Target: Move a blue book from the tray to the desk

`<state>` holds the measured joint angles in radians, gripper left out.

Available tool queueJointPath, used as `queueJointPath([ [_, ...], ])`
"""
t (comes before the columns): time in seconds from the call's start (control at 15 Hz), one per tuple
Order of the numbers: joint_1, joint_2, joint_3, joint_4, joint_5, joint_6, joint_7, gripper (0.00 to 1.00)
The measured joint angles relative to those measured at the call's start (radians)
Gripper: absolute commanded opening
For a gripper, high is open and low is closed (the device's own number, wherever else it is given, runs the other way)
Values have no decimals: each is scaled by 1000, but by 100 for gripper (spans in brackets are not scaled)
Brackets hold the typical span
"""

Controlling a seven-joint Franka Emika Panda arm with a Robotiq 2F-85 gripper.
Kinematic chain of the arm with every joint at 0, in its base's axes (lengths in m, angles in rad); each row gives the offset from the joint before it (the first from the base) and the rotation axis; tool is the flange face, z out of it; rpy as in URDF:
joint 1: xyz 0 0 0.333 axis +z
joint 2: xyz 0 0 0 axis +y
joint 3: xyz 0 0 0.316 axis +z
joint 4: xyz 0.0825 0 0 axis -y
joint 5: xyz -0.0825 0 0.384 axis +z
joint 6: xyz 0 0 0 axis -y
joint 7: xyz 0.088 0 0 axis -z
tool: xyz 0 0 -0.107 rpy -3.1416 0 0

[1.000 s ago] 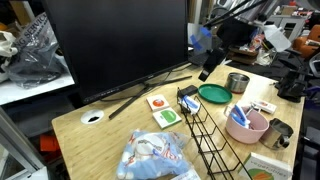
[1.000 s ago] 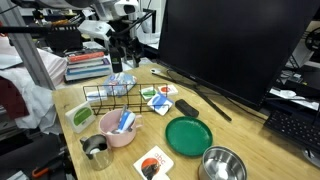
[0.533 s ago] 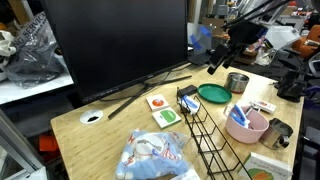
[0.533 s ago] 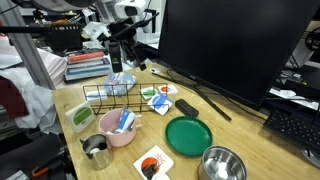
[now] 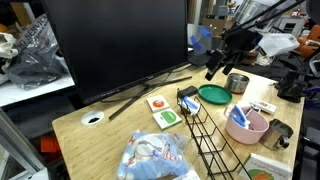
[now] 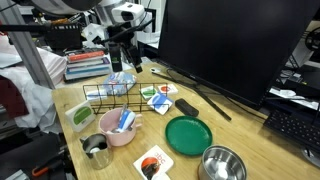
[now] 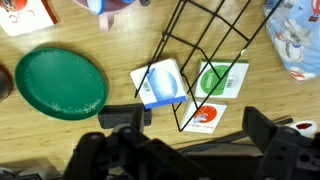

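Spread wide and holding nothing, the gripper (image 7: 195, 122) hangs in the air above the bench (image 5: 100, 135) and touches none of the things on it. Beside it in an exterior view stands a big dark monitor (image 5: 110, 45). Under and ahead of the gripper runs the tray (image 5: 208, 132), a long black wire rack; in the wrist view its nearest end lies just ahead of the gripper's open gap. A crumpled plastic bag (image 7: 295, 40) lies farther from the gripper, off to one side of the tray. A round green plate (image 7: 60, 82) sits on the opposite side, near the gripper and apart from the tray. The blue book (image 7: 160, 83) lies flat at the near end of the tray, between its last wires, just ahead of the gripper and clear of it. A green card (image 7: 222, 80) and a red-and-white card (image 7: 205, 117) lie just beside the book, below the gripper.
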<state>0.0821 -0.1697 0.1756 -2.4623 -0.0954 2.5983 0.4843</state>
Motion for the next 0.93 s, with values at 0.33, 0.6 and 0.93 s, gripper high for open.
queueJointPath([
  [0.33,-2,0,0,-7,0,-14,59,100],
  [0.6,-2,-1,0,-16,0,-14,95,100],
  [0.93,-1,-18,2,-39,0,-15,142,100],
])
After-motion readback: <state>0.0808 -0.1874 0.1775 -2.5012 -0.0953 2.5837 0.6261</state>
